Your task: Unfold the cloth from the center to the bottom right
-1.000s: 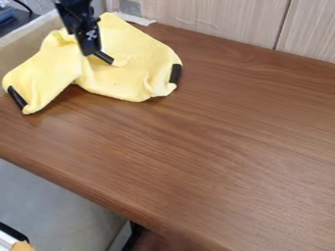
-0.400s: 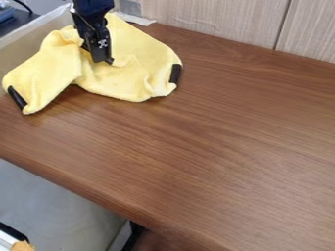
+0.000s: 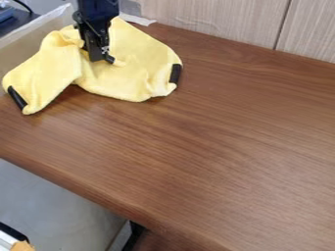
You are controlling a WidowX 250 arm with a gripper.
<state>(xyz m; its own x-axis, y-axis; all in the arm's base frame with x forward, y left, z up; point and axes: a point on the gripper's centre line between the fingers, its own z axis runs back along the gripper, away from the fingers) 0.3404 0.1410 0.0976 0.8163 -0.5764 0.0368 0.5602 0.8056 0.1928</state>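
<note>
Tool (image 3: 101, 58) slightly farther right

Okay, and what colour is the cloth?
The cloth is plain yellow, seen best in the camera view.

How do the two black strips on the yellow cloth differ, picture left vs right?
Tilt: left strip leans its top clearly toward picture left; right strip is nearly upright, top slightly toward picture right.
Width: left strip looks slimmer, right strip broader.
Place: left strip edges the cloth's narrower left flap; right strip edges the broad right part.
Shared: both black, straight, on the cloth's outer edge.
</note>
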